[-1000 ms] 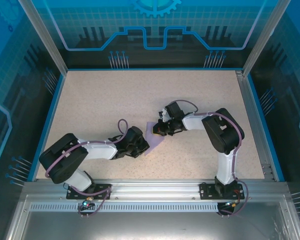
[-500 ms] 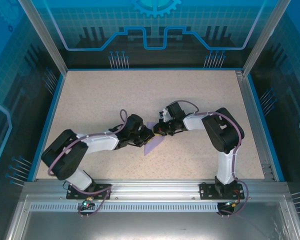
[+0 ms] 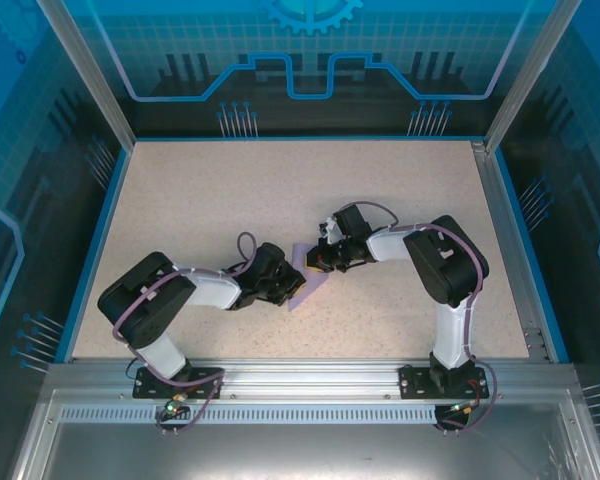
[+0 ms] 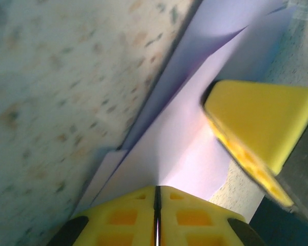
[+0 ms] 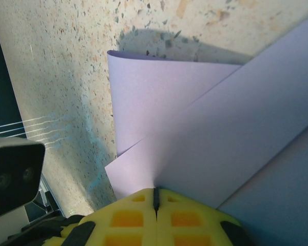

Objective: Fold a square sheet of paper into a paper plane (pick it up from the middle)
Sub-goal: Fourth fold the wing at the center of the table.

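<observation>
Paper first: the half-folded lavender sheet [image 3: 304, 291] has grippers at two sides. At its near-left edge the left gripper [image 4: 157, 192] has nudged in closer, jaws slightly open; the right gripper [image 5: 155, 193] clamps its far-right edge. Creasing looks underway.

Pale lavender paper [image 3: 309, 289], partly folded, overlapping flaps

A speckled beige table [image 3: 230, 190] is lying flat inside an enclosure, with a thin blue edging [image 3: 300, 138] running round its sides. Translucent blue panels [image 3: 310, 60] are standing behind and beside it, carrying printed circuit lines and a gear motif [image 3: 310, 12]. Two aluminium posts [image 3: 85, 70] are slanting up at the back corners. An aluminium rail [image 3: 310, 375] is crossing the near edge above a slotted strip [image 3: 300, 412].
</observation>
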Controlling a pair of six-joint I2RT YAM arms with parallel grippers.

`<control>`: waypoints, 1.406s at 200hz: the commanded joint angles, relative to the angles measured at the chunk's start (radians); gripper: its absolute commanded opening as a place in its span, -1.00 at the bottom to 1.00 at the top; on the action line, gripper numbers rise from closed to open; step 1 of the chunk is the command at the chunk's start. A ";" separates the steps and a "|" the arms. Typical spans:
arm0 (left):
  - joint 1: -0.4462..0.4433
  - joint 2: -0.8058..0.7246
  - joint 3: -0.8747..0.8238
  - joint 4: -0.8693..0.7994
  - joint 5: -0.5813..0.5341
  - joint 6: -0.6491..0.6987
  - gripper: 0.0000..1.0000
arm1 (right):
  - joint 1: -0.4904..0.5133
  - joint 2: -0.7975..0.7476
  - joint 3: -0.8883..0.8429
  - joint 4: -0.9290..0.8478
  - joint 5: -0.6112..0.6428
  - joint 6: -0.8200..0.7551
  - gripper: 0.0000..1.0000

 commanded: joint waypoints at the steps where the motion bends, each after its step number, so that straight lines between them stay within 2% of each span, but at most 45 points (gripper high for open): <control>1: -0.034 -0.020 -0.101 -0.211 -0.018 -0.029 -0.73 | -0.013 0.067 -0.031 -0.102 0.113 0.005 -0.93; 125: -0.058 -0.279 -0.075 -0.496 -0.007 0.122 -0.62 | -0.011 0.065 -0.022 -0.136 0.121 0.001 -0.92; 156: -0.057 -0.329 -0.046 -0.458 -0.002 0.130 -0.57 | -0.011 0.061 -0.022 -0.143 0.120 -0.001 -0.92; 195: -0.041 -0.316 -0.021 -0.338 0.003 0.112 -0.52 | -0.007 0.062 -0.023 -0.147 0.124 0.001 -0.91; 244: -0.034 -0.172 -0.005 -0.121 0.088 0.086 -0.50 | -0.001 0.060 -0.027 -0.148 0.131 0.006 -0.91; 281: -0.036 -0.133 -0.019 -0.258 0.035 0.069 -0.53 | -0.001 0.057 -0.035 -0.145 0.134 0.006 -0.91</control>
